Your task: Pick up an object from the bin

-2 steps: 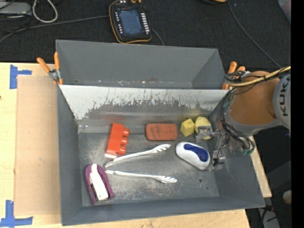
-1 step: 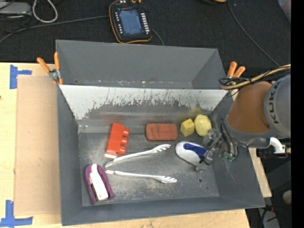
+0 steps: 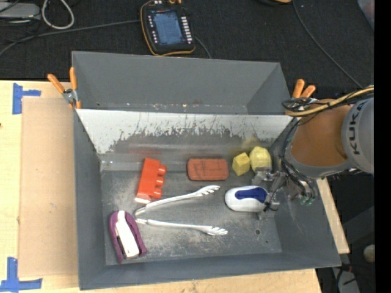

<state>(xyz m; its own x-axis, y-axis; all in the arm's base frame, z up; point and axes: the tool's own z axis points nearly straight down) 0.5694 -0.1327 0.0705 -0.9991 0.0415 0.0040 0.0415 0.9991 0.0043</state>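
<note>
My gripper [image 3: 269, 201] is low in the bin's right part, right beside a white and blue rounded object [image 3: 244, 199] that lies on the floor there. Its fingertips touch or nearly touch that object's right end. Two yellow foam lumps [image 3: 252, 160] sit just behind the gripper, near the back wall. White plastic tongs [image 3: 180, 212] lie to the left of the white and blue object, with their arms spread.
A reddish-brown block [image 3: 207, 169] and an orange toy brick [image 3: 151, 179] lie along the back. A purple and white object [image 3: 126, 235] rests at the front left corner. The arm comes in over the bin's right wall.
</note>
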